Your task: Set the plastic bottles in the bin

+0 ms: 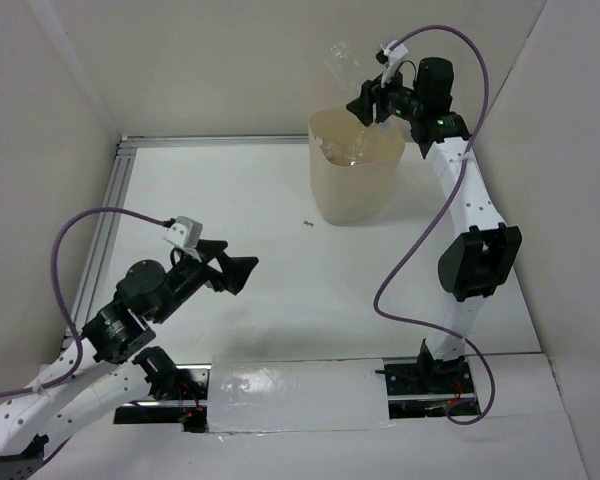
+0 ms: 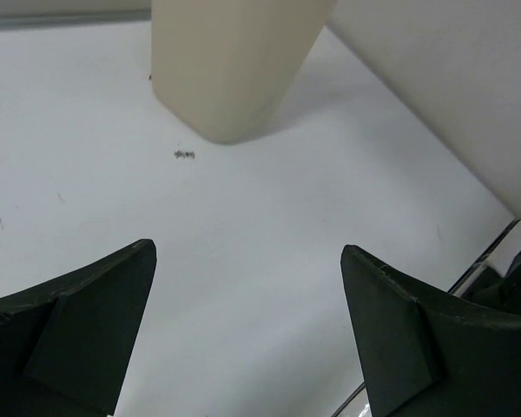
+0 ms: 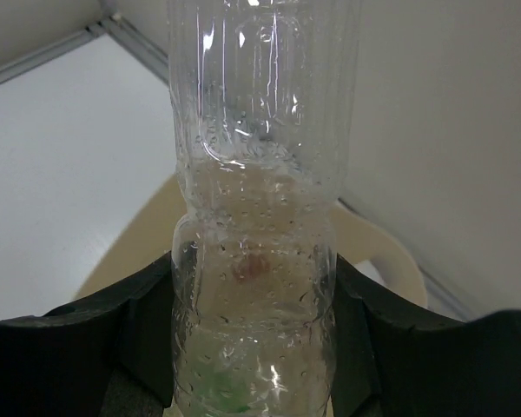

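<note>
The cream-beige bin [image 1: 355, 190] stands at the back of the table, with clear bottles [image 1: 352, 152] lying inside it. My right gripper [image 1: 365, 100] is shut on a clear colourless bottle [image 1: 344, 66] and holds it above the bin's far rim. In the right wrist view the bottle [image 3: 253, 234] fills the middle, pinched at its waist between my fingers [image 3: 113, 339], with the bin's rim [image 3: 391, 252] behind it; red and green show through it from below. My left gripper [image 1: 235, 268] is open and empty, raised at the front left. Its view shows the bin's base [image 2: 230, 69] ahead.
White walls enclose the table on the left, back and right. A small dark mark [image 1: 306, 223] lies on the table left of the bin. A metal rail [image 1: 110, 200] runs along the table's left edge.
</note>
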`<control>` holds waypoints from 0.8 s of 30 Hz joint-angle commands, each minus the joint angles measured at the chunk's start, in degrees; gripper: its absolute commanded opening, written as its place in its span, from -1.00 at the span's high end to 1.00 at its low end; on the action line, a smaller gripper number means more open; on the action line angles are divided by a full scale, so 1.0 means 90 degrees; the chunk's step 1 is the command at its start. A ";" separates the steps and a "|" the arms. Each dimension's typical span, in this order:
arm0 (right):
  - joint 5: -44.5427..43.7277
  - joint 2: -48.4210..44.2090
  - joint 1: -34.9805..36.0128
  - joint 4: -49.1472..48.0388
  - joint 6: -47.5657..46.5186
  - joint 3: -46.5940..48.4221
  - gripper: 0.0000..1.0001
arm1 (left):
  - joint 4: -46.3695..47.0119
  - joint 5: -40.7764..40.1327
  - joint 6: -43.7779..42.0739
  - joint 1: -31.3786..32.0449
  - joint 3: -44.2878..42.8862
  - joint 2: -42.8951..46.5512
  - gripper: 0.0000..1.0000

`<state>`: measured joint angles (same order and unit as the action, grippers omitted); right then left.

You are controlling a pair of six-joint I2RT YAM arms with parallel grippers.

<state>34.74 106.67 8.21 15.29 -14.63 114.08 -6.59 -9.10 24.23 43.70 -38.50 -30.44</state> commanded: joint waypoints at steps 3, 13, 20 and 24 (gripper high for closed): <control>0.0798 0.0052 -0.0072 0.0771 -0.0512 -0.0205 -0.23 | 0.0390 -0.0170 0.0217 0.0027 0.0264 -0.0241 -1.00; 0.0964 -0.0250 -0.0500 0.1231 -0.0533 -0.0029 -1.00 | 0.0528 -0.0170 0.0355 0.0027 0.0187 -0.0797 -1.00; -0.0537 -0.1116 -0.0649 0.2000 0.0630 0.0199 -1.00 | 0.0459 -0.0239 0.0355 0.0027 -0.0087 -0.1364 -1.00; -0.2042 -0.2338 -0.0307 0.2353 0.0572 -0.1253 -1.00 | 0.0654 -0.0102 0.0355 0.0027 -0.0087 -0.1627 -1.00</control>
<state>26.46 95.85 2.72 32.12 -11.51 109.60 -4.71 -10.26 27.20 43.70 -36.56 -44.10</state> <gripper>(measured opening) 0.999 1.001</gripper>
